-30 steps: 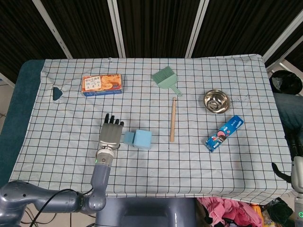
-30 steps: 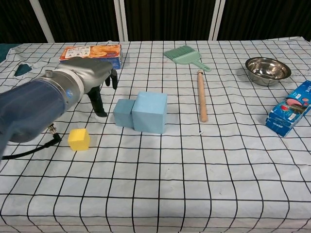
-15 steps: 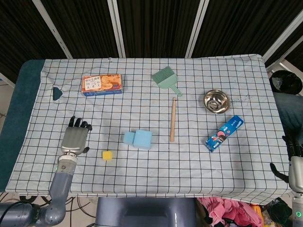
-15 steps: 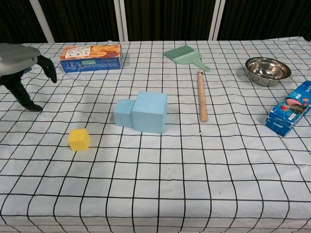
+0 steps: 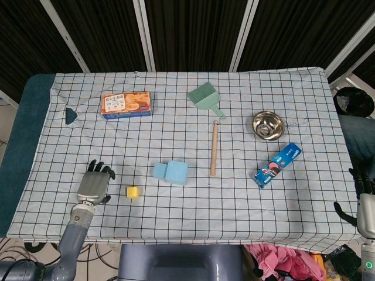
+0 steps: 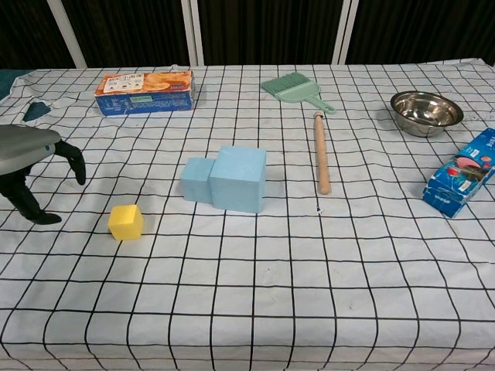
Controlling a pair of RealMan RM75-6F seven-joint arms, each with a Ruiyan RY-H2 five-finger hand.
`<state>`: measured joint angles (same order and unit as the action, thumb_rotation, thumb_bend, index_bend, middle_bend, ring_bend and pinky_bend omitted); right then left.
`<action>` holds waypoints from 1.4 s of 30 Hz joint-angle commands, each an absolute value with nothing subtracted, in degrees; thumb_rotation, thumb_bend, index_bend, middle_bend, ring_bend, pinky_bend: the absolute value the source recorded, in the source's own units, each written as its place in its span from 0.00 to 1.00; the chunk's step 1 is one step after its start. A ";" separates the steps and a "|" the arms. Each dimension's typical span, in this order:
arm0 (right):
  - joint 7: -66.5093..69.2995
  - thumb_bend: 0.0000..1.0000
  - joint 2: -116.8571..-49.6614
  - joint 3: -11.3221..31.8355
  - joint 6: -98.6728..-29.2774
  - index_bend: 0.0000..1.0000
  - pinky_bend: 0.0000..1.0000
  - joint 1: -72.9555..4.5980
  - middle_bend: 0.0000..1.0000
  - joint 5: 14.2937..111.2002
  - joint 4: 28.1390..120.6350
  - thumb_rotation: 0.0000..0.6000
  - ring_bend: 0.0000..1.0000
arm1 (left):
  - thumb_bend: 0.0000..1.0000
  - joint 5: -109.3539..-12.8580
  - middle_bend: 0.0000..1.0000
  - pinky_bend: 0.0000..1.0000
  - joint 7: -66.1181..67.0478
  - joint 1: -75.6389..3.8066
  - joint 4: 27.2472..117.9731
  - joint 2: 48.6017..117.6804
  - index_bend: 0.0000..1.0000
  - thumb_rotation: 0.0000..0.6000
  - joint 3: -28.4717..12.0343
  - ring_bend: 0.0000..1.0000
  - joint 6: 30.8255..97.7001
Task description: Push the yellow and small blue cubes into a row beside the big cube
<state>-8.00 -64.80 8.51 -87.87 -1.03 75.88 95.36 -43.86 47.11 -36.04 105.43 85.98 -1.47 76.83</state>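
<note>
Fingers (image 6: 76, 164) of the left hand (image 5: 95, 185) are hanging spread and holding nothing, at the lower left of the head view, just left of the yellow cube (image 5: 133, 192). Touching the big cube's (image 5: 176, 172) left side, the small blue cube (image 5: 159, 170) is sitting mid-tabletop. The right hand (image 5: 365, 204), at the lower right edge, is not clenched.

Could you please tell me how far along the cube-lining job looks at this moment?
Partly done. The small blue cube already sits flush against the big blue cube. The small yellow cube lies apart, to the left and nearer the table edge, not in the row. The left hand hovers just left of it, empty with fingers apart. The right hand waits at the table's right edge. Left: pushing yellow in beside the small blue.
</note>
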 commanded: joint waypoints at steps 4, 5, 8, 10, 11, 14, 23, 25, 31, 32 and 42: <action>-7.53 0.20 -64.58 8.59 -87.95 0.11 0.12 -0.93 0.07 75.86 95.27 1.00 0.21 | 0.20 -43.94 0.26 0.00 49.62 -36.56 103.73 90.13 0.39 1.00 -1.85 0.07 77.28; -7.44 0.20 -64.53 8.61 -88.00 0.11 0.12 -0.90 0.07 75.89 95.29 1.00 0.21 | 0.20 -43.91 0.26 0.00 50.11 -36.66 103.50 90.73 0.39 1.00 -1.90 0.07 77.38; -7.17 0.20 -64.39 8.64 -88.12 0.11 0.12 -0.84 0.07 75.98 95.31 1.00 0.21 | 0.20 -43.50 0.26 0.00 51.15 -36.85 102.93 92.15 0.39 1.00 -2.18 0.07 77.57; -7.00 0.20 -64.31 8.66 -88.19 0.11 0.12 -0.79 0.07 76.03 95.32 1.00 0.21 | 0.20 -43.09 0.27 0.00 51.89 -36.92 102.67 92.87 0.39 1.00 -2.29 0.07 77.69; -6.87 0.20 -64.27 8.69 -88.27 0.11 0.12 -0.74 0.07 76.01 95.33 1.00 0.21 | 0.20 -42.92 0.27 0.00 52.25 -36.94 102.57 93.17 0.39 1.00 -2.35 0.07 77.80; -6.64 0.20 -64.19 8.73 -88.27 0.11 0.12 -0.69 0.07 75.96 95.32 1.00 0.21 | 0.20 -42.69 0.27 0.00 52.84 -36.94 102.13 94.02 0.40 1.00 -2.74 0.07 78.23; -6.58 0.20 -64.26 8.77 -87.77 0.11 0.12 -0.83 0.07 75.60 95.17 1.00 0.21 | 0.22 -41.66 0.27 0.00 53.56 -37.95 101.00 96.83 0.40 1.00 -4.08 0.07 76.42; -6.41 0.20 -64.21 8.87 -87.87 0.11 0.12 -0.77 0.07 75.47 95.15 1.00 0.21 | 0.22 -41.50 0.27 0.00 53.97 -38.22 100.43 97.57 0.40 1.00 -4.33 0.07 76.34; -5.80 0.20 -63.98 8.98 -88.10 0.11 0.12 -0.62 0.07 75.54 95.19 1.00 0.21 | 0.22 -40.86 0.27 0.00 54.41 -38.42 99.29 98.82 0.40 1.00 -4.79 0.07 76.36; -5.78 0.20 -63.98 8.95 -88.07 0.11 0.12 -0.63 0.07 75.58 95.19 1.00 0.21 | 0.22 -40.84 0.27 0.00 54.37 -38.42 99.15 98.97 0.40 1.00 -4.87 0.07 76.37; -6.12 0.20 -64.08 8.87 -87.93 0.11 0.12 -0.68 0.07 75.55 95.30 1.00 0.21 | 0.23 -41.10 0.28 0.00 53.59 -38.81 96.88 99.87 0.41 1.00 -6.68 0.07 76.10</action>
